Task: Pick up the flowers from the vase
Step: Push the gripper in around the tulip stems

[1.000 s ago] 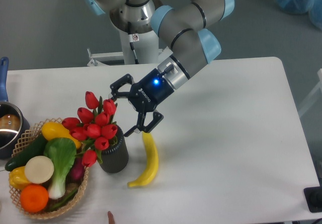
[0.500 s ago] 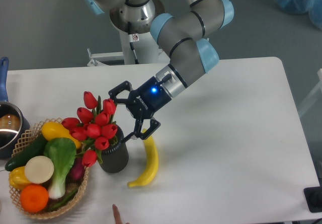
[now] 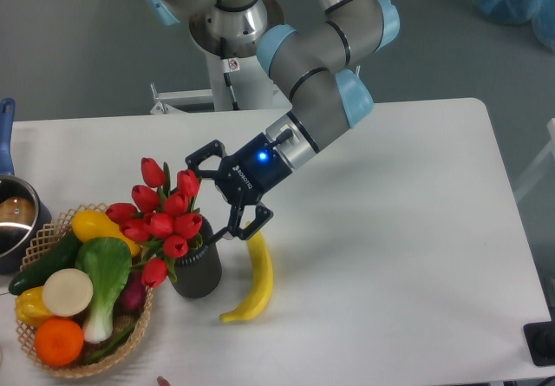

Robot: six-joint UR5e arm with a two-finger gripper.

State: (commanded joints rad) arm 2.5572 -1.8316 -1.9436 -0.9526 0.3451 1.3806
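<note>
The gripper has its jaws spread wide and holds nothing. One finger lies just at the 1 o'clock edge of the flowers, near or touching the topmost bud; the other points down beside the vase mouth, at about 2 o'clock from it. The claw approaches from the side, tilted down toward 8 o'clock, with a blue light lit on its body.

The flowers sit in the vase, leaning toward 10 o'clock over the rim of the wicker basket of produce. A banana lies on the table at 3 o'clock of the vase, just beside it, under the lower finger. A pot with a blue handle sits at the far 9 o'clock edge.

The risks, as I judge them: closing here would catch only the outer buds, not the bound stems, so the bunch could slip or shed a bloom. The lower finger could snag the vase rim and tip it, or nudge the banana. A sideways pull may drag the vase along.
</note>
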